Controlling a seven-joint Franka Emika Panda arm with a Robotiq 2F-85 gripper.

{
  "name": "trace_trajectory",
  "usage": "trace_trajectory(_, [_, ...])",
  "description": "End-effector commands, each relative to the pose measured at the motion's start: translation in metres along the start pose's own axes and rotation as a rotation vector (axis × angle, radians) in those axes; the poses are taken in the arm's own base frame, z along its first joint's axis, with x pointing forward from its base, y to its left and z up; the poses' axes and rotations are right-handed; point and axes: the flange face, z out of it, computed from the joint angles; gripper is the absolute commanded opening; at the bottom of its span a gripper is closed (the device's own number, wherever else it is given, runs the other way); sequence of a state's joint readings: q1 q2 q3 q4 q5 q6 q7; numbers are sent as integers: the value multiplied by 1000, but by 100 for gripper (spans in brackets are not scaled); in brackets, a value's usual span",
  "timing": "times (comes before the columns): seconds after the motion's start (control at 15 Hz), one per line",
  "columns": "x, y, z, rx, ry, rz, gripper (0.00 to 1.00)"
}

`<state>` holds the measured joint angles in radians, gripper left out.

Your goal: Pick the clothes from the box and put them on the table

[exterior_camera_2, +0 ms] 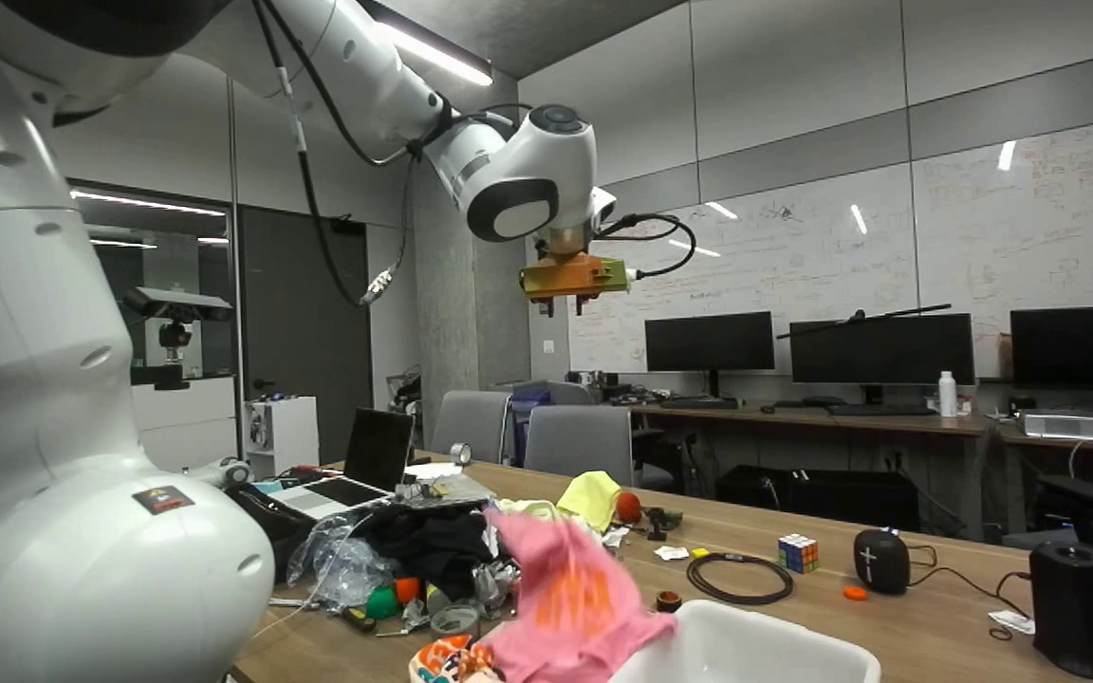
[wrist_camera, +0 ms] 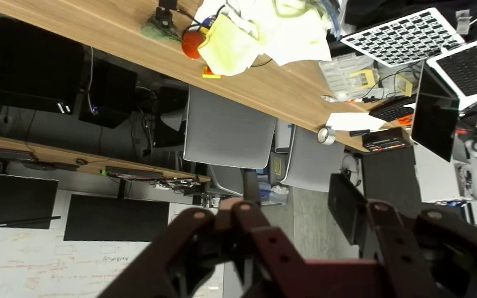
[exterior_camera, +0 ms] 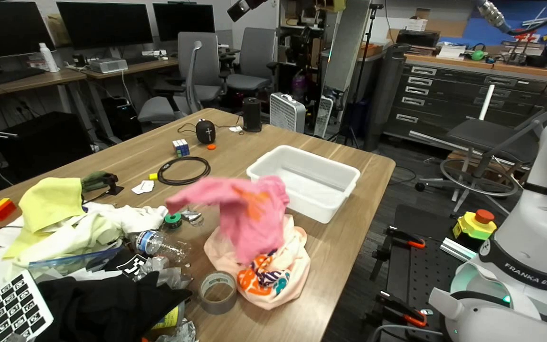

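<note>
A pink cloth with an orange print [exterior_camera: 254, 218] is blurred in both exterior views, hanging in the air over a peach cloth [exterior_camera: 216, 249] on the table [exterior_camera: 344, 237]; it also shows in an exterior view [exterior_camera_2: 570, 588]. One pink corner overlaps the rim of the white box [exterior_camera_2: 784, 631]. The box [exterior_camera: 321, 209] stands beside the peach cloth; no cloth shows on its visible floor. My gripper [exterior_camera_2: 565, 308] is high above the table, well apart from the pink cloth. In the upside-down wrist view my gripper [wrist_camera: 298, 192] has its fingers apart with nothing between them.
Yellow cloth [exterior_camera: 55, 199], white cloth [exterior_camera: 131, 218] and black cloth [exterior_camera: 102, 304] lie piled at the table's far side. A tape roll [exterior_camera: 217, 292], bottle [exterior_camera: 159, 244], coiled cable [exterior_camera: 184, 171], puzzle cube [exterior_camera: 181, 147] and black speakers [exterior_camera: 205, 131] are also there. A laptop [exterior_camera_2: 342, 489] stands open.
</note>
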<state>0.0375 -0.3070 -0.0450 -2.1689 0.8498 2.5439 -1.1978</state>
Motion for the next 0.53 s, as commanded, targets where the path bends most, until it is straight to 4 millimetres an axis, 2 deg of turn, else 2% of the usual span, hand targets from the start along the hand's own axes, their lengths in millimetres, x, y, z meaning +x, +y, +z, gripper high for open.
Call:
trace_trajectory(0.0, [-9, 1, -12, 42, 10, -13, 79])
trace_trajectory(0.2, [-24, 12, -9, 53, -33, 28, 100])
trace_trajectory(0.47, [-64, 40, -4, -35, -234, 93, 100])
